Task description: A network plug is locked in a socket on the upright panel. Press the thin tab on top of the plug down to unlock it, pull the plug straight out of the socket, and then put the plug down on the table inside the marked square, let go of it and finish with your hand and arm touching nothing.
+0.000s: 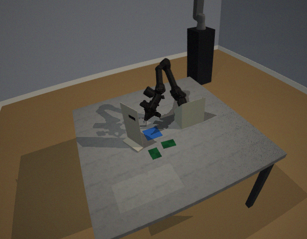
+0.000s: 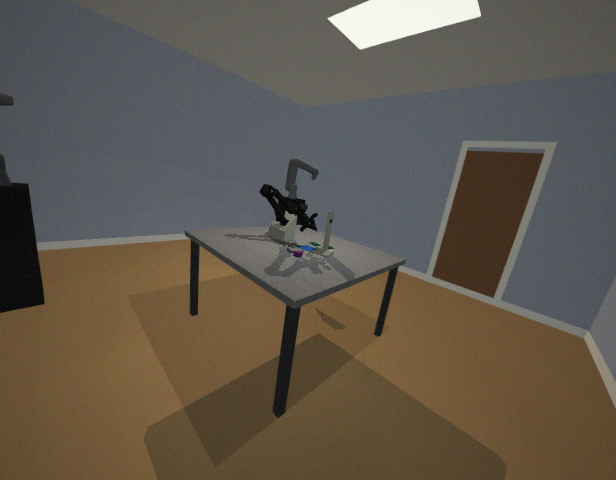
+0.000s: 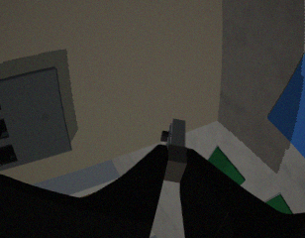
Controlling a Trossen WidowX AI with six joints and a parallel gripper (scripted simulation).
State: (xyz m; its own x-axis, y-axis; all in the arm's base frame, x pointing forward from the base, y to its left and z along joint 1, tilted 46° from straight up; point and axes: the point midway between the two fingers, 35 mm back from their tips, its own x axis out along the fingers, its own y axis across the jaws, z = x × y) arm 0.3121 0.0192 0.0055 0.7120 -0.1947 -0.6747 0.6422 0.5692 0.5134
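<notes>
My gripper (image 1: pixel 145 119) (image 2: pixel 315 229) (image 3: pixel 173 155) is shut on the small grey plug (image 3: pixel 177 134), which sticks out past the fingertips in the wrist view. A small dark piece shows at the plug's left side. The plug is out of the socket block (image 3: pixel 34 106), which sits on the upright panel (image 1: pixel 133 131) (image 2: pixel 328 232) (image 3: pixel 143 59) and shows several dark openings at the left of the wrist view. The gripper is in the air in front of the panel, above the table. The blue square (image 1: pixel 152 133) (image 2: pixel 306 248) (image 3: pixel 300 111) lies flat near the panel's foot.
Two green patches (image 1: pixel 168 143) (image 1: pixel 155 153) lie beside the blue square. A pale box (image 1: pixel 191 114) (image 2: pixel 281 232) stands by the arm's base. A small purple object (image 2: pixel 298 253) lies on the table. The panel has a pale foot (image 1: pixel 133 145).
</notes>
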